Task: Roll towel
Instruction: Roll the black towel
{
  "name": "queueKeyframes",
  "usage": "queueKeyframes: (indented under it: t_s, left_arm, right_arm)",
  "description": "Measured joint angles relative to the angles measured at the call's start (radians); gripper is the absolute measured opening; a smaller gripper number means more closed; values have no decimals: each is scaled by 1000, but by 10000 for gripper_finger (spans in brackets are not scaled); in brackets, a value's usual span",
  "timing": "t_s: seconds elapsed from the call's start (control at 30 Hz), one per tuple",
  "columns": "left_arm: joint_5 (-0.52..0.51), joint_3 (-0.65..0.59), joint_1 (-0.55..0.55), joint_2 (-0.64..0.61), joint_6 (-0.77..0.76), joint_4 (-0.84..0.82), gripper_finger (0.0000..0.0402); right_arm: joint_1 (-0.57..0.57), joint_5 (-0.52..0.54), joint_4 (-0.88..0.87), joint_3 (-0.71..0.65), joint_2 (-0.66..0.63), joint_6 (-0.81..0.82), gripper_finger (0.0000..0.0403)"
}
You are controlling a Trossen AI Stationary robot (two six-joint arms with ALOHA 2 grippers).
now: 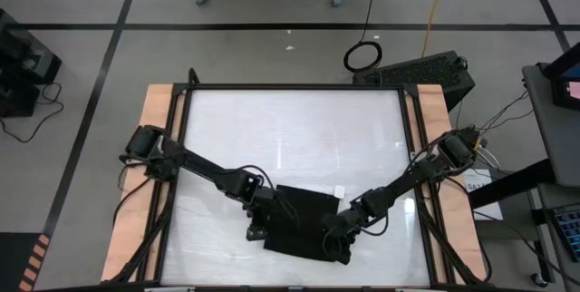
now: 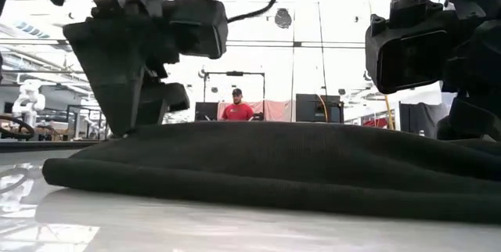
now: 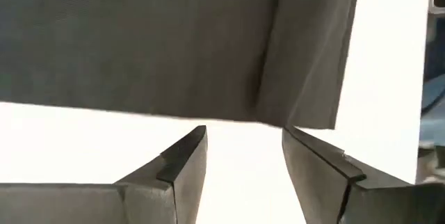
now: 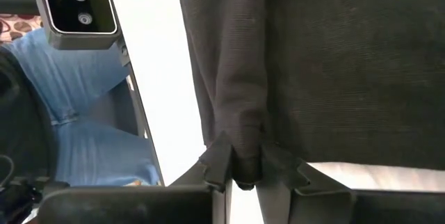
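The towel (image 1: pixel 304 222) lies on the white desk (image 1: pixel 290 138), near the desk's front edge and about midway between its two side rails. It is a black cloth, partly folded, with a small white tag (image 1: pixel 339 191) at its far right corner.

The left tool (image 1: pixel 256 231) sits at the towel's left edge, and the right tool (image 1: pixel 337 250) sits at the towel's front right corner, so the cloth spans the gap between the two arms. In the high view the towel's long axis runs roughly from left to right across the desk, slightly skewed, with the right end nearer the front edge. In the low view the towel (image 2: pixel 266 166) shows as a low, wide mound with a thick folded edge lying on the desk.

In the left wrist view the left tool (image 3: pixel 243 156) stands with its fingers apart and nothing between them; the towel's edge (image 3: pixel 174 43) lies just beyond the fingertips, not touching them.

In the right wrist view the right tool (image 4: pixel 242 172) is clamped on a bunched fold of the towel (image 4: pixel 313 64), the cloth pinched tightly between both fingers.
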Motion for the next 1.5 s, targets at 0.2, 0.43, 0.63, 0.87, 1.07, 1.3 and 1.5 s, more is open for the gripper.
queueKeyframes:
  t_s: [0.2, 0.43, 0.63, 0.87, 1.07, 1.3, 1.5]
  left_arm:
    - [-47, 0, -73, -45, 149, 50, 192]
    - [-228, 1, -201, -33, 330, 195, 193]
    - [-338, 2, -246, -19, 406, 217, 193]
    - [-326, 0, -244, 44, 399, 208, 193]
    - [-306, 2, -239, 84, 393, 210, 193]
    - [-316, 5, -238, 95, 355, 197, 173]
    - [-326, 4, -230, 96, 344, 191, 68]
  right_arm:
    - [-1, 2, 0, 0, 1, 5, 39]
    - [-2, 2, 0, 0, 1, 11, 39]
    - [-2, 2, 1, -1, 1, 11, 39]
    - [-2, 4, 1, -1, 2, 10, 39]
    - [-2, 5, 1, -1, 2, 10, 39]
    - [-2, 6, 1, -1, 2, 8, 39]
    - [-2, 7, 1, -1, 0, -8, 39]
